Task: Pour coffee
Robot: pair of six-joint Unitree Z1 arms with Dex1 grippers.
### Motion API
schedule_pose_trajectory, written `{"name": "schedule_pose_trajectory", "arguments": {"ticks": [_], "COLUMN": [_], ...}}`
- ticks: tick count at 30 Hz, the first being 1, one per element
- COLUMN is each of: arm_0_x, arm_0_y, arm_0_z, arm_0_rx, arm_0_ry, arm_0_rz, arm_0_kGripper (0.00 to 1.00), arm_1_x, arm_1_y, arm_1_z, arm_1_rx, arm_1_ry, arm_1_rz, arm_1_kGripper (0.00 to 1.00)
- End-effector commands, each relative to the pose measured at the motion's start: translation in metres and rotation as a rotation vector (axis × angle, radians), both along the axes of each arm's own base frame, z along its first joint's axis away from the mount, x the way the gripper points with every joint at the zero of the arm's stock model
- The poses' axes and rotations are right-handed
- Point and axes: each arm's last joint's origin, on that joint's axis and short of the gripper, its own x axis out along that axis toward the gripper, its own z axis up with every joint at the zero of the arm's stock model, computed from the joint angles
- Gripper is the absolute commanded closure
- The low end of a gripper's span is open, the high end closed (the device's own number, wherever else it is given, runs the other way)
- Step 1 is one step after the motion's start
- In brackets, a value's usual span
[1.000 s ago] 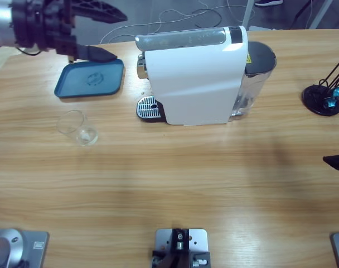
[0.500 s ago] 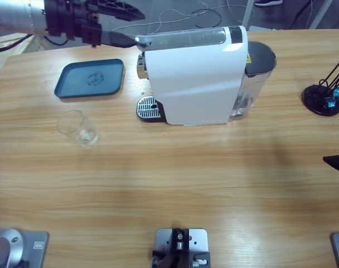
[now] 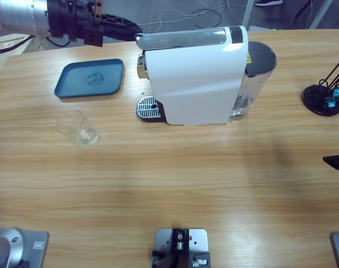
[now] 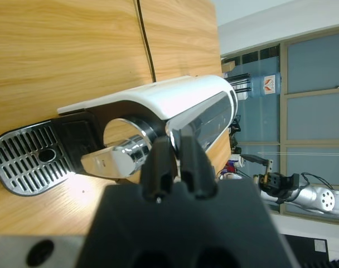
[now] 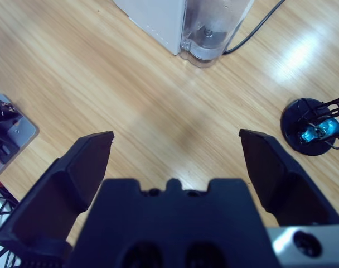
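- We see the left claw (image 4: 176,146) at the front end of the white and black capsule coffee machine (image 3: 194,78), its jaws pressed nearly together and its tips at the silver top lever.
- We cannot tell whether those tips pinch the machine's silver top lever (image 3: 180,38) or merely sit against it.
- The right claw (image 5: 175,159) hangs wide and empty over the long wooden table (image 3: 169,190), near the black capsule stand with shiny blue capsules (image 5: 314,131).
- We find no coffee anywhere: the small clear glass tumbler (image 3: 77,127) looks empty, standing apart from the perforated metal drip grille (image 3: 148,107) and just in front of the blue plastic tray (image 3: 90,79).
- We judge the tumbler light, stiff, slippery and breakable; it is best gripped gently across its wall, kept upright.
- Coffee, once brewed, will slosh, so any carrying should be slow and level.
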Motion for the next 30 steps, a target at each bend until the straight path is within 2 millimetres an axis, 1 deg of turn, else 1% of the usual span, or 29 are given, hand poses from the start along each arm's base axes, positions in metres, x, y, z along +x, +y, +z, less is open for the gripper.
{"name": "schedule_pose_trajectory", "arguments": {"ticks": [1,3,8,10,13,15,16,17,18,19,20,21,22,24,25,27,28,30], "arm_0_x": [-0.006,-0.009,-0.022,-0.032,-0.047,-0.058,-0.064,-0.069,-0.074,-0.082,-0.094,-0.108,-0.125,-0.149,-0.158,-0.178,-0.190,-0.207], "arm_0_y": [-0.019,-0.021,-0.020,-0.019,-0.018,-0.025,-0.029,-0.032,-0.033,-0.031,-0.027,-0.021,-0.012,0.003,0.013,0.037,0.053,0.072], "arm_0_z": [0.008,0.023,0.073,0.091,0.109,0.126,0.133,0.136,0.136,0.133,0.128,0.120,0.109,0.081,0.068,0.052,0.045,0.031], "arm_0_rx": [-0.047,-0.067,-0.113,-0.119,-0.126,-0.131,-0.119,-0.095,-0.053,0.011,0.103,0.215,0.349,0.546,0.611,0.645,0.644,0.627], "arm_0_ry": [-0.017,-0.054,-0.147,-0.173,-0.211,-0.298,-0.352,-0.420,-0.531,-0.651,-0.756,-0.839,-0.924,-1.030,-1.050,-1.039,-1.035,-1.005], "arm_0_rz": [-0.060,-0.066,-0.048,-0.043,-0.039,-0.040,-0.028,-0.035,-0.076,-0.111,-0.115,-0.112,-0.130,-0.180,-0.204,-0.204,-0.195,-0.175], "arm_0_kGripper": [1.000,1.000,1.000,1.000,1.000,1.000,0.978,0.638,0.344,0.182,0.092,0.048,0.019,0.013,0.013,0.013,0.010,0.009], "arm_1_x": [0.001,0.002,0.002,0.002,0.003,0.003,0.003,0.002,0.002,0.003,0.005,0.007,0.009,0.012,0.016,0.027,0.035,0.052], "arm_1_y": [0.002,0.002,0.003,0.003,0.004,0.004,0.003,0.002,-0.001,-0.004,-0.008,-0.013,-0.017,-0.024,-0.027,-0.031,-0.032,-0.031], "arm_1_z": [0.001,0.001,0.002,0.001,0.001,0.001,0.001,0.002,0.002,0.002,0.002,0.001,0.001,-0.001,-0.001,-0.005,-0.010,-0.022], "arm_1_rx": [-0.020,-0.020,-0.020,-0.021,-0.024,-0.025,-0.024,-0.022,-0.021,-0.029,-0.048,-0.077,-0.094,-0.084,-0.076,-0.062,-0.053,-0.034], "arm_1_ry": [-0.011,-0.011,-0.011,-0.010,-0.007,-0.006,-0.008,-0.011,-0.023,-0.046,-0.082,-0.129,-0.171,-0.231,-0.232,-0.203,-0.177,-0.129], "arm_1_rz": [0.013,0.012,0.012,0.012,0.013,0.012,0.010,-0.004,-0.046,-0.113,-0.199,-0.292,-0.386,-0.528,-0.581,-0.677,-0.715,-0.758], "arm_1_kGripper": [0.000,0.000,0.000,0.000,0.000,0.000,0.000,0.000,0.000,0.000,0.000,0.000,0.000,0.001,0.021,0.051,0.081,0.082]}}
